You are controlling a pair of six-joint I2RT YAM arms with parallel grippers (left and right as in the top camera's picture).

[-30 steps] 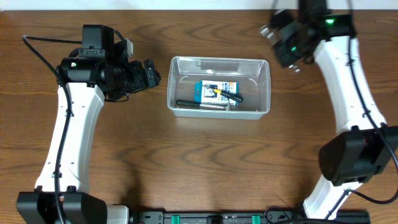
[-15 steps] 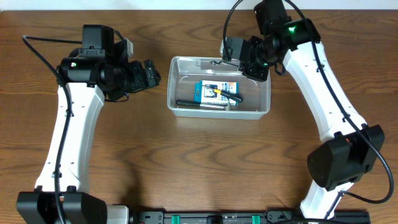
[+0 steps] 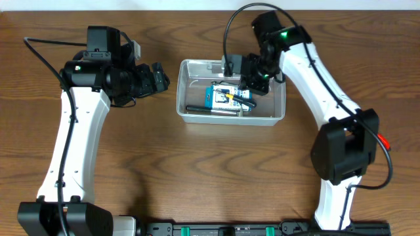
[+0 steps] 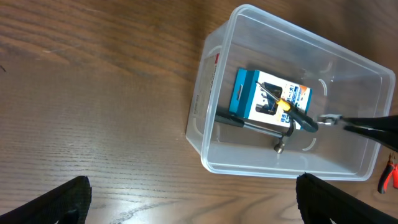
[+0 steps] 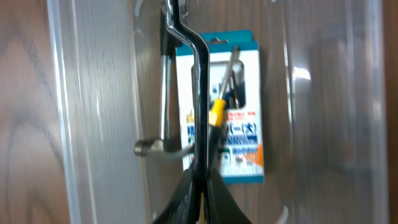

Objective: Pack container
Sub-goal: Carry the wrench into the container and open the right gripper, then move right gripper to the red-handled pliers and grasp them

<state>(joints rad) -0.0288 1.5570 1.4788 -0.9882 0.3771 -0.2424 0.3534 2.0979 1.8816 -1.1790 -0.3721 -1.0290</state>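
Brown wood-grain surface (image 3: 197, 177) fills my overhead feed, w/ the container (image 3: 262, 118) sitting mid-surface between both arms, long side running left-right. Inside it I see a blue-and-white box (image 4: 270, 94) lying flat on the tub floor. A small yellow-and-black screwdriver (image 4: 291, 111) rests diagonally across the box, and a slim L-shaped rod (image 4: 245, 122) w/ a silver end lies along the box's long edge. My right tool (image 5: 199, 185) is over the container's interior, above the box. Its fingers are pinched tight on a thin dark bar (image 5: 199, 74) that sticks out fwd and kinks near its far end; can't tell what kind of item it is. On the right wrist cam the bar crosses in front of the box and screwdriver, but I can't tell whether it touches them. My left tool (image 4: 191, 186) sits outside the container, near its left short wall, fingers spread wide and released, pointed toward the tub.
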